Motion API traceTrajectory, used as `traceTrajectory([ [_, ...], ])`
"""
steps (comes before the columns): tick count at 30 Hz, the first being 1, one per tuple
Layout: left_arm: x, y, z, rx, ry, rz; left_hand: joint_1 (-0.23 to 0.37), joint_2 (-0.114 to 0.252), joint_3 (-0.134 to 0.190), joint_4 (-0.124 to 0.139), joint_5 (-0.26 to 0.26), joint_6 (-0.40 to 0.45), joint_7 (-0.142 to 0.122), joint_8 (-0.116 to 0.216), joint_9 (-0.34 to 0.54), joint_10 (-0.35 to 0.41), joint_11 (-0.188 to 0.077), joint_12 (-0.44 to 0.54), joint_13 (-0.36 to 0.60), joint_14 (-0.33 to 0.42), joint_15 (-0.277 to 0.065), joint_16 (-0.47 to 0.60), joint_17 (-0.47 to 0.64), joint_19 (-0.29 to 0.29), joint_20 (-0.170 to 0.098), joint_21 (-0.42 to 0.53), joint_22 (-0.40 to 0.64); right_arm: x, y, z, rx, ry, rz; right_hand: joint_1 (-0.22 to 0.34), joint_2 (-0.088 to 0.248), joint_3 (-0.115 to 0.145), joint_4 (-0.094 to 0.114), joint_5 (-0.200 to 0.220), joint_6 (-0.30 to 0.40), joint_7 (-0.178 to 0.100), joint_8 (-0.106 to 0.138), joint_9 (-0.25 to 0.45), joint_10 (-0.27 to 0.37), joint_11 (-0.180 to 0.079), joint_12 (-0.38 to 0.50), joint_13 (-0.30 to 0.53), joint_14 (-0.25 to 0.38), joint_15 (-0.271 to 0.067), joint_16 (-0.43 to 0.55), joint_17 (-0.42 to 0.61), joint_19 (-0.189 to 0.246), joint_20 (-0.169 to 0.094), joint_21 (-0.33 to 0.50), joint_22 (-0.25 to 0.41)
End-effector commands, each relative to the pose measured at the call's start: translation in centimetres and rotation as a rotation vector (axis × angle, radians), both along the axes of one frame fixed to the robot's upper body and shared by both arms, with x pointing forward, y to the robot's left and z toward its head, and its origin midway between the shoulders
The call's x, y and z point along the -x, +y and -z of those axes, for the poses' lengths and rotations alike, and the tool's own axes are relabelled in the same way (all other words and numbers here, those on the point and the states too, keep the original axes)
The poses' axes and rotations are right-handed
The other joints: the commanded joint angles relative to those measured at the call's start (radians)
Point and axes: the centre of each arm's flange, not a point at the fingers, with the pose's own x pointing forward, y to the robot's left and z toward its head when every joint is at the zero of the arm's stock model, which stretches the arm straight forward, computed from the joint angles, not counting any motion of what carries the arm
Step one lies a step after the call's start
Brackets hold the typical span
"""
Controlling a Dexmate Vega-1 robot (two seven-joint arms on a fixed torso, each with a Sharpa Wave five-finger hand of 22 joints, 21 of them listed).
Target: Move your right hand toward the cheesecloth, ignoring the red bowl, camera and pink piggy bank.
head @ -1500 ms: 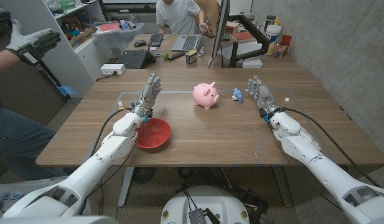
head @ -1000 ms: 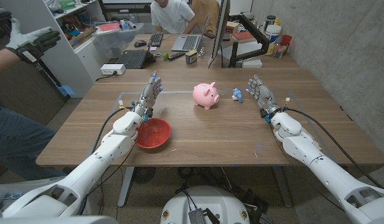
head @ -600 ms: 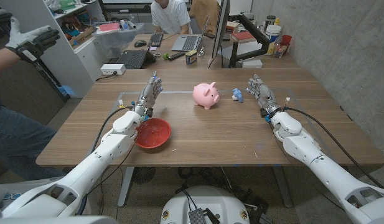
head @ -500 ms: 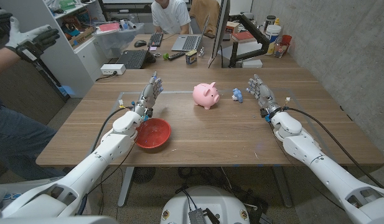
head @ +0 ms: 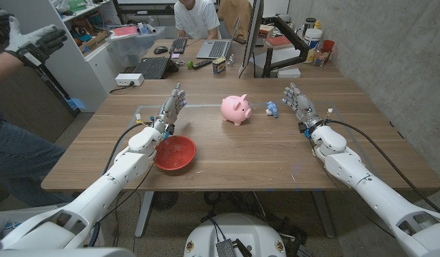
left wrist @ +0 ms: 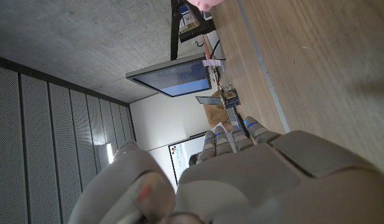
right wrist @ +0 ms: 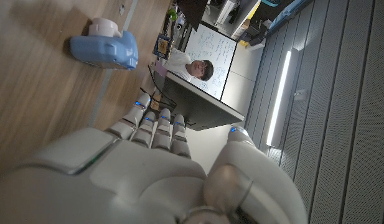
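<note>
My right hand (head: 297,106) stands open on the table's right side, fingers spread and pointing away from me, holding nothing. A small blue and white object (head: 272,109) lies just to its left, and the right wrist view shows this blue and white object (right wrist: 104,45) beyond the fingers. The pink piggy bank (head: 235,109) stands at the table's middle. A red bowl (head: 175,153) sits near the front left, close beside my left forearm. My left hand (head: 172,108) is open too, raised beyond the bowl. I see no cloth on the table.
A second desk with laptops (head: 214,48), a keyboard (head: 152,68) and a monitor (head: 249,36) adjoins the far edge, with a person seated there. Another person's gloved hand (head: 33,39) is at the upper left. Bare wood (head: 255,153) lies between my arms.
My right arm has barely moved. The left hand, bowl, piggy bank and blue object stay where they were.
</note>
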Motion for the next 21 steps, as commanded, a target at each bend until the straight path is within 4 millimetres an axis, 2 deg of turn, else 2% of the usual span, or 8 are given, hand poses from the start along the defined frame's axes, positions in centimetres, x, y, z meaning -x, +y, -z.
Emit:
traceTrajectory([
  [1,0.1,0.1,-0.7,-0.011,0.001,-0.001,0.008,0.005,-0.004,0.002,0.009,0.006,0.002,0.006,0.002,0.006,0.008,0.005,0.002,0.005,0.001,0.007,0.004,-0.002,0.004,-0.003,0.003,0.2,-0.3,-0.6,0.027,-0.018,0.010,0.007,0.005,0.005,-0.005,0.004,0.008,-0.003,0.004,0.004,0.005,-0.002,0.007,0.005,0.012,0.002,0.005,0.002,0.004,-0.012,-0.003,0.003],
  [21,0.8,-0.6,-2.1,-0.050,-0.008,0.010,0.010,0.010,-0.006,0.002,0.010,0.009,0.002,0.006,0.002,0.005,0.006,0.003,0.002,0.005,0.003,0.006,0.004,-0.013,0.021,-0.015,0.003,1.4,-1.9,-0.3,0.072,-0.027,0.028,0.006,0.002,0.001,-0.008,0.003,0.025,-0.007,0.009,0.004,0.014,-0.013,0.009,0.005,0.026,-0.007,0.009,0.000,0.007,-0.010,-0.016,0.004],
])
